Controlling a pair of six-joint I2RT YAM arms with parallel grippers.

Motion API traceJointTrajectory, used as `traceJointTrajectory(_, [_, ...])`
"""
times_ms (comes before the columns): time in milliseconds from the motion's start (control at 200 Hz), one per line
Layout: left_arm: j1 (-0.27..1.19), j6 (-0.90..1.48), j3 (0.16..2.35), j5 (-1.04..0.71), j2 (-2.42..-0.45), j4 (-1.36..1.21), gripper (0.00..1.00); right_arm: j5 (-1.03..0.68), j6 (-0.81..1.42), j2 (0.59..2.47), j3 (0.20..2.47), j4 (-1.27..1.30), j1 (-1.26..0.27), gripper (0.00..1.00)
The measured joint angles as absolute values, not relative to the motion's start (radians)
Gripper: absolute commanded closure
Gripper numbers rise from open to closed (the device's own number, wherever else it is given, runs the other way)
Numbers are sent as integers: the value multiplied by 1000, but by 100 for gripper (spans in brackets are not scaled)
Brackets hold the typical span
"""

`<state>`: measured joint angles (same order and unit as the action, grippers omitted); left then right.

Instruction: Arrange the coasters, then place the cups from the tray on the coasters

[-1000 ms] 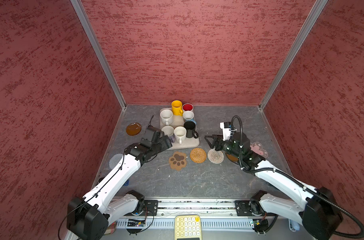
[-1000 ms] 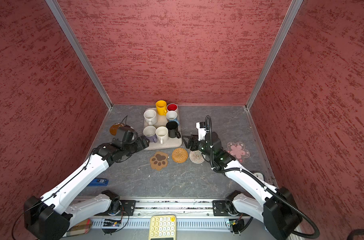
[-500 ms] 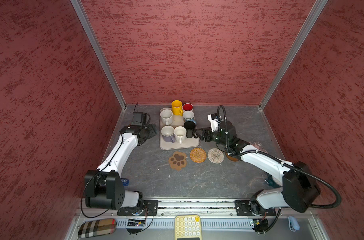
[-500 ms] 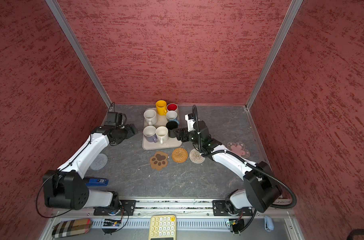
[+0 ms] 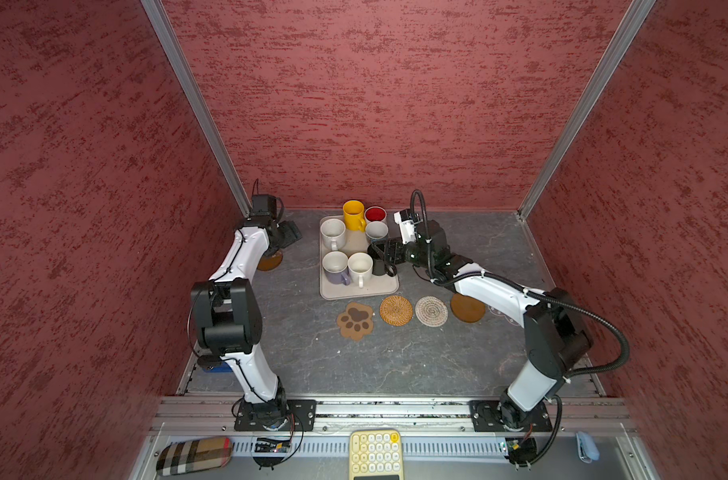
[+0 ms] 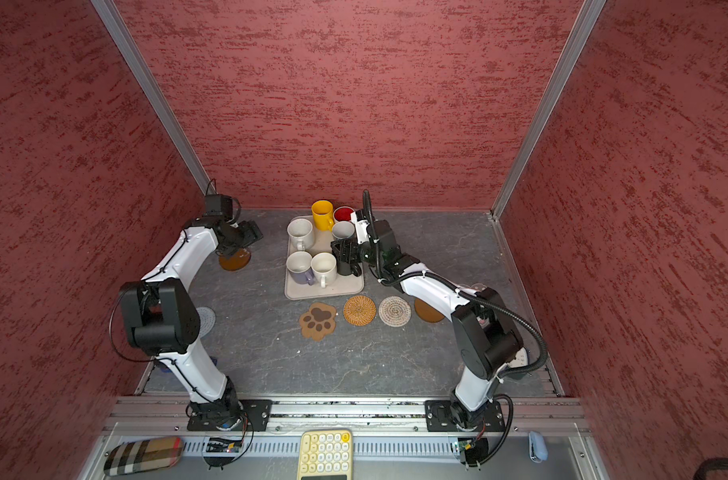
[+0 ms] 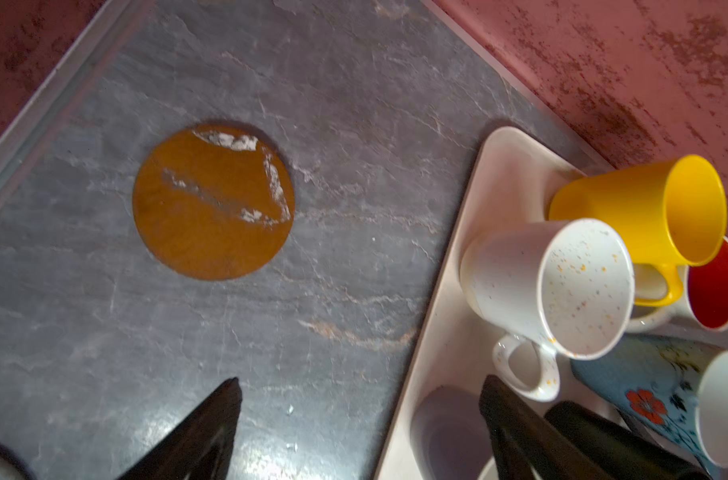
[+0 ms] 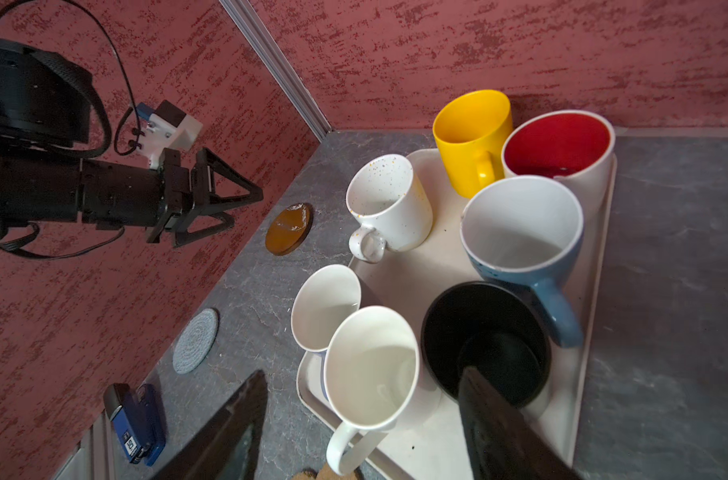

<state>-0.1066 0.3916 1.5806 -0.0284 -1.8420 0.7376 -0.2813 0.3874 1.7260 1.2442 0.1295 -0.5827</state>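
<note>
The cream tray (image 5: 370, 287) holds several cups: yellow (image 5: 353, 214), red-inside (image 5: 375, 215), light blue (image 5: 376, 230), a black mug (image 8: 485, 332) and three pale ones. My right gripper (image 8: 364, 374) hangs open over the tray's near right corner. One finger is over the black mug's mouth and a white mug (image 8: 370, 365) shows between the fingers. In front of the tray lie the paw (image 5: 356, 321), rattan (image 5: 396, 310), whitish woven (image 5: 431, 311) and amber (image 5: 468, 308) coasters. My left gripper (image 7: 360, 382) is open and empty at the back left, near another amber disc (image 7: 212, 201).
A grey woven coaster (image 8: 196, 340) lies by the left wall, partly behind the left arm in a top view. A blue stapler-like object (image 8: 135, 424) sits near the left front. A keypad (image 5: 375, 453) and plaid pouch (image 5: 193, 455) lie beyond the front rail.
The left arm has swung from beside the tray to the back left corner by the amber disc. The right gripper has moved from the coaster row up over the tray, above the black mug.
</note>
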Motion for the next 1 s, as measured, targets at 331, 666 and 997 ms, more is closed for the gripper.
traceJointTrajectory(331, [-187, 339, 1805, -28, -2104, 765, 8, -296, 343, 1781, 1335, 97, -583, 26])
traceJointTrajectory(666, [-246, 332, 2051, -21, -2297, 835, 5, -312, 333, 1791, 1335, 69, -583, 26])
traceJointTrajectory(997, [-262, 331, 2201, 7, -2431, 925, 7, -315, 333, 1799, 1335, 61, -583, 26])
